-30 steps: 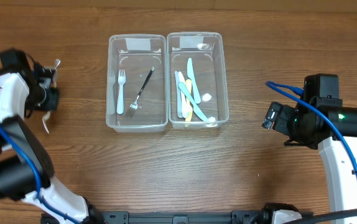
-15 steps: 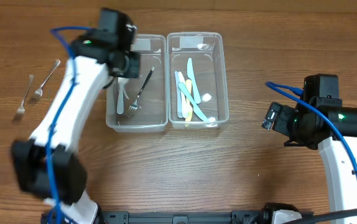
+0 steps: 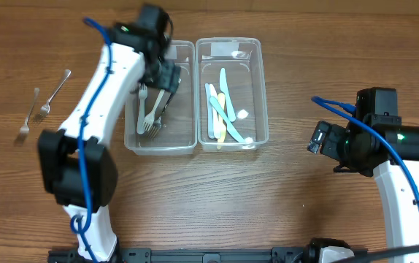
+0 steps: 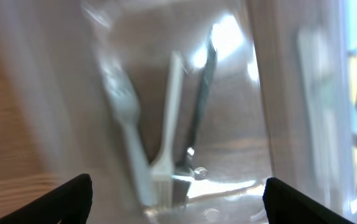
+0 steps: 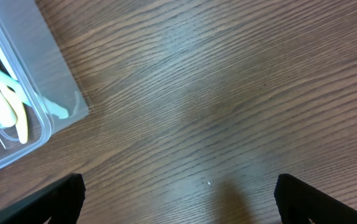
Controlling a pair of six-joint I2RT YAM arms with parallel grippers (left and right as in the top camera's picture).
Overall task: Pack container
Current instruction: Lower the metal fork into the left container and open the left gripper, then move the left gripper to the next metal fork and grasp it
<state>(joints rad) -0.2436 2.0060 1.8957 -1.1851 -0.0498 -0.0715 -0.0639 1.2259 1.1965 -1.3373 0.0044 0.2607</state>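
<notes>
Looking at two clear rectangular plastic tubs side by side toward the far middle of the wooden table point(image 3: 195, 204), long walls touching or near enough. Can see three forks bunched together lengthwise in the left tub point(image 3: 160, 149): a pale fork point(image 4: 125, 134), a whitish fork point(image 4: 169, 112) and a black-handled fork point(image 4: 200, 106), all pretty blurry from the wrist cam. Got pastel cutlery point(image 3: 220, 109) in the right tub point(image 3: 263, 95), teal, yellow and white pieces crossing each other. Hanging over the left tub's far end with the left gripper point(image 4: 177, 199), fingers spread wide, nothing between them. Seeing the right gripper point(image 5: 178, 199) over bare wood just off the right tub's corner, fingers wide too, gripping nothing. Also spotting two metal forks point(image 3: 55, 89) out on the table, well left of the tubs
</notes>
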